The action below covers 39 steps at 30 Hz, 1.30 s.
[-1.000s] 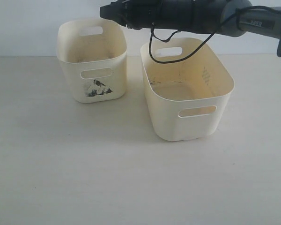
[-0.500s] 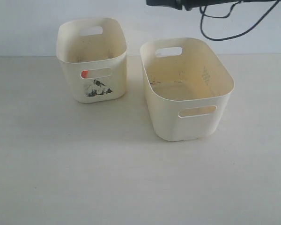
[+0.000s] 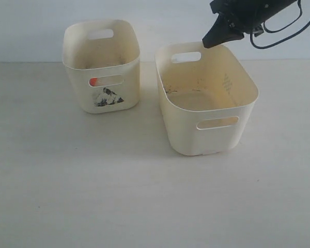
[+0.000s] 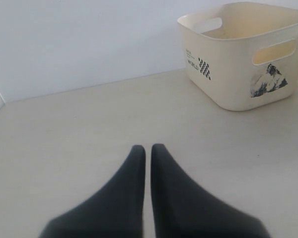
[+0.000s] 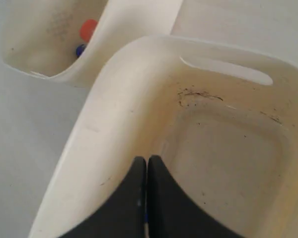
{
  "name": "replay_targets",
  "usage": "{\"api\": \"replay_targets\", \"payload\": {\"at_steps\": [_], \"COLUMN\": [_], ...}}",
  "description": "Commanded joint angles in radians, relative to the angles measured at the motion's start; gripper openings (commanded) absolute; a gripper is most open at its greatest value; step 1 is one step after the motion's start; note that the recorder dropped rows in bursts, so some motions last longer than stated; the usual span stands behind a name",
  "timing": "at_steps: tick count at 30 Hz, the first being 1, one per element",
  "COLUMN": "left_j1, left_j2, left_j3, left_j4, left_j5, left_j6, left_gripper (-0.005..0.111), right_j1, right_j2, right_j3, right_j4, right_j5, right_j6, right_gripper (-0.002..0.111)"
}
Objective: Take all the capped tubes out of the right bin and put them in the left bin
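1. Pressed tip to tip, the right gripper [image 3: 206, 44] has its two black fingers closed flat against each other, with nothing seen between the tips. It hangs over the far rim of the right bin [image 3: 186, 135], pointing down into it
2. A black cable [image 3: 279, 42] loops below the arm just behind that gripper
3. From the right wrist view, the right bin is the wider cream tub. It has an oval handle slot, a small checkered print on a side wall, and thin dark scuffs on its far wall and floor
4. Just beside it, apart and not touching, stands the left bin [image 3: 78, 95], narrower and cream. It has a handle slot in each of its near and far walls and a black mountain picture [image 3: 107, 96] under the near slot
5. A blue cap still shows in the right bin by the right fingertips; other capped tubes [image 5: 88, 30] lie inside the left bin, low against one wall. An orange-red cap [image 3: 93, 81] shows through the near slot, and a blue cap [image 5: 80, 50] sits right by the orange-red one. Their clear bodies are too small to make out
6. Well off to the side, the left gripper [image 4: 148, 148] hovers above the pale table [image 3: 93, 201]. Its black fingers are drawn together to a hairline gap and carry nothing, and it faces the left bin's end wall, which has a small checkered print
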Motion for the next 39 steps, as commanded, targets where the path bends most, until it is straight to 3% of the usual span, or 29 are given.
{"api": "replay_targets", "payload": {"at_steps": [1, 7, 14, 39], "left_j1": [-0.001, -0.001, -0.001, -0.001], "left_j2": [0.0, 0.0, 0.0, 0.0], "left_j3": [-0.004, -0.004, -0.004, -0.004], "left_j4": [-0.004, -0.004, -0.004, -0.004], "left_j5": [-0.009, -0.009, -0.009, -0.009], "left_j6": [-0.013, -0.013, -0.013, -0.013], "left_gripper": [0.004, 0.004, 0.004, 0.004], "right_j1": [0.019, 0.107, 0.191, 0.204], "right_j2": [-0.014, -0.014, -0.014, 0.037], "right_j3": [-0.003, -0.003, -0.003, -0.003], "right_j4": [-0.101, -0.331, -0.338, -0.355], "right_j5": [-0.017, -0.001, -0.004, 0.009], "right_j6": [0.119, 0.282, 0.293, 0.4], "right_gripper": [0.0, 0.0, 0.0, 0.0]}}
